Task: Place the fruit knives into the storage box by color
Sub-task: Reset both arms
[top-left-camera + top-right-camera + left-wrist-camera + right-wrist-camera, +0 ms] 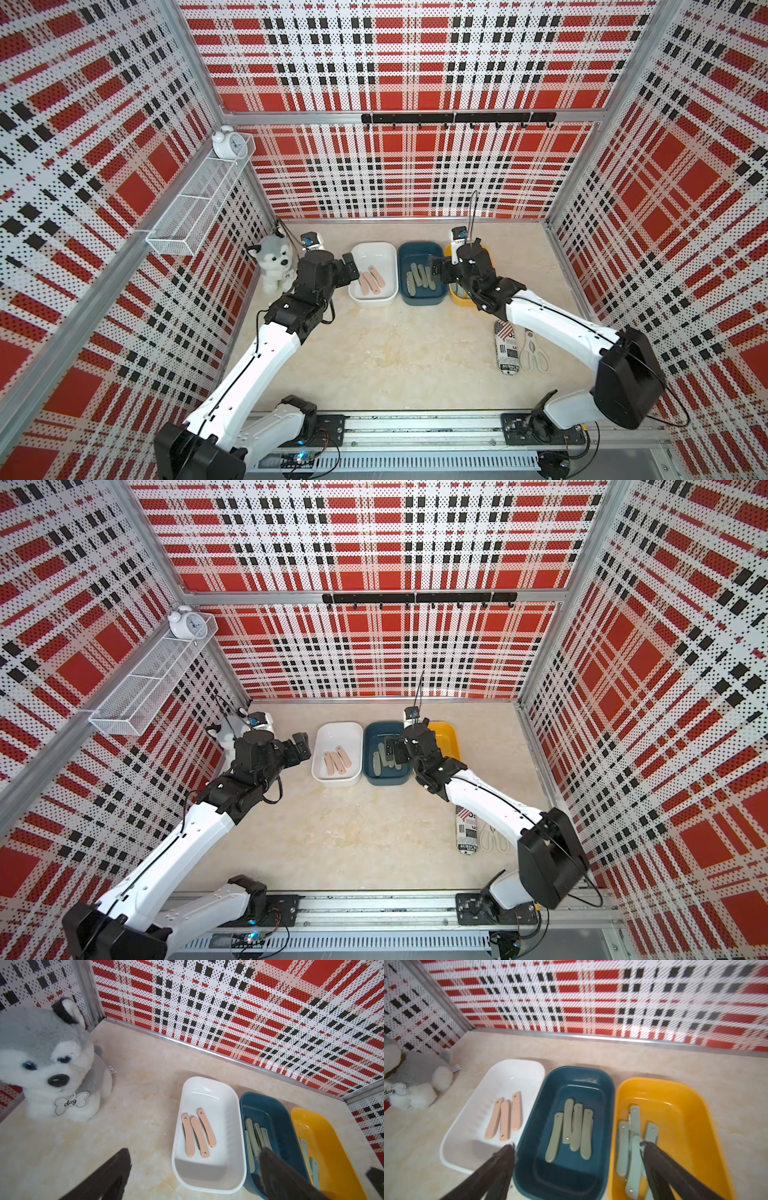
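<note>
Three storage boxes stand in a row at the back. The white box holds three pink fruit knives. Several grey-green knives lie in the blue box. The yellow box holds several light teal knives. My left gripper is open and empty, just left of the white box; its wrist view looks down on that box. My right gripper is open and empty, hovering over the blue box's right side; in its wrist view the fingers straddle the blue box.
A plush husky sits in the back left corner, close to the left arm. A white printed pouch and metal scissors lie at the right under the right arm. A wire shelf with a clock hangs on the left wall.
</note>
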